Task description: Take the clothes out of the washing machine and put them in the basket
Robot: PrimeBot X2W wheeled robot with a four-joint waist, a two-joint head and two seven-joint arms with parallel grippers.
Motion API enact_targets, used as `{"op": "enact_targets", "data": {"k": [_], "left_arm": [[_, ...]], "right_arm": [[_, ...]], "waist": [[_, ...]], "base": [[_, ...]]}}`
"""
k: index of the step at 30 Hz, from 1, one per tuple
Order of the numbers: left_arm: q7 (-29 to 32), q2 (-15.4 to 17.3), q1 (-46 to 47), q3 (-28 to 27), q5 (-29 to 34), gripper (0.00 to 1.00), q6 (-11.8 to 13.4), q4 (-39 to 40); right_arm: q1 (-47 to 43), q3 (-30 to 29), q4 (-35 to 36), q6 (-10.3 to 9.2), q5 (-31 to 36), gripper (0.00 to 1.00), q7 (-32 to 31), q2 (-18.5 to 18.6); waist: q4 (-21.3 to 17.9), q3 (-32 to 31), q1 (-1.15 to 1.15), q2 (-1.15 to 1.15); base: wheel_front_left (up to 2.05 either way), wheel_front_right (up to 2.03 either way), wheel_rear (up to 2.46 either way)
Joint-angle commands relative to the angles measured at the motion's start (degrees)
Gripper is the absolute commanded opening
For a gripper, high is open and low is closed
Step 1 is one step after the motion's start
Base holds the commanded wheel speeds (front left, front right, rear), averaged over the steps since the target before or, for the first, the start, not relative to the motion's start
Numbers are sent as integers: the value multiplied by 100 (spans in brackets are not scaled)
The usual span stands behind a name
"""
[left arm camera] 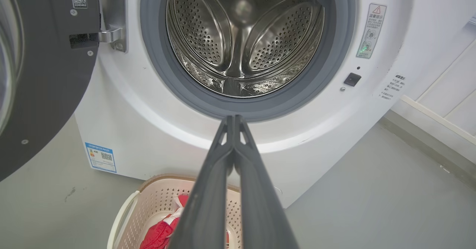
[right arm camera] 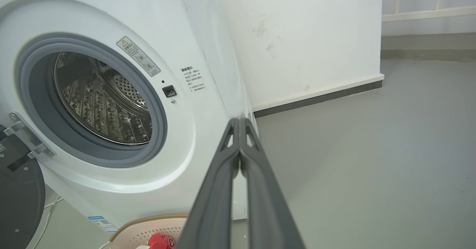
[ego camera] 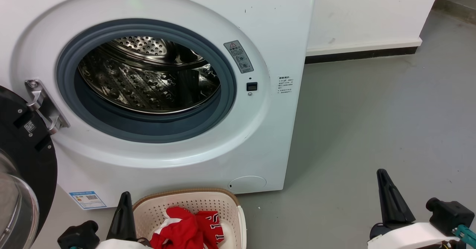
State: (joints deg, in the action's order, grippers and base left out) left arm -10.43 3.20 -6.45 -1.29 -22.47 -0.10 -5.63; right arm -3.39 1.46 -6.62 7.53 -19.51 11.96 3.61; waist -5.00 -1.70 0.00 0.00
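Observation:
The white washing machine (ego camera: 193, 156) stands with its black-framed door (ego camera: 22, 156) swung open to the left, and its steel drum (ego camera: 148, 77) holds nothing I can see. The clothes (ego camera: 189, 228), bright red with white stripes and lettering, lie bunched in the cream basket (ego camera: 178, 204) on the floor in front of the washer. My left gripper (ego camera: 125, 197) is shut and holds nothing, just left of the basket; in its wrist view the left gripper (left arm camera: 234, 118) points at the porthole's lower rim. My right gripper (ego camera: 383, 174) is shut and holds nothing, over the floor to the right.
Grey floor (ego camera: 372, 130) spreads to the right of the washer. A white wall with a dark skirting strip (ego camera: 360, 53) runs behind it. The open door (left arm camera: 44, 74) juts out on the left.

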Motion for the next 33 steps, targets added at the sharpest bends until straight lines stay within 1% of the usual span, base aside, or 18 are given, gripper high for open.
{"op": "enact_targets", "data": {"k": [1,15,33], "left_arm": [[36,13,164,-40,-186,0,-34,53],[357,5,386,-132,-1521,0,-175,-113],[712,-4,640,-236,-2960,0,-327,-301]], "right_arm": [[197,-6,48,0,-217,0,-27,49],[355,-54,-98,-1,-1695,0,-297,107],[526,-145,-256,-2,-3257,0,-619,142]], "waist": [[4,1,0,0],[68,26,0,0],[150,57,0,0]], "base": [[0,0,0],[0,0,0],[0,0,0]]}}
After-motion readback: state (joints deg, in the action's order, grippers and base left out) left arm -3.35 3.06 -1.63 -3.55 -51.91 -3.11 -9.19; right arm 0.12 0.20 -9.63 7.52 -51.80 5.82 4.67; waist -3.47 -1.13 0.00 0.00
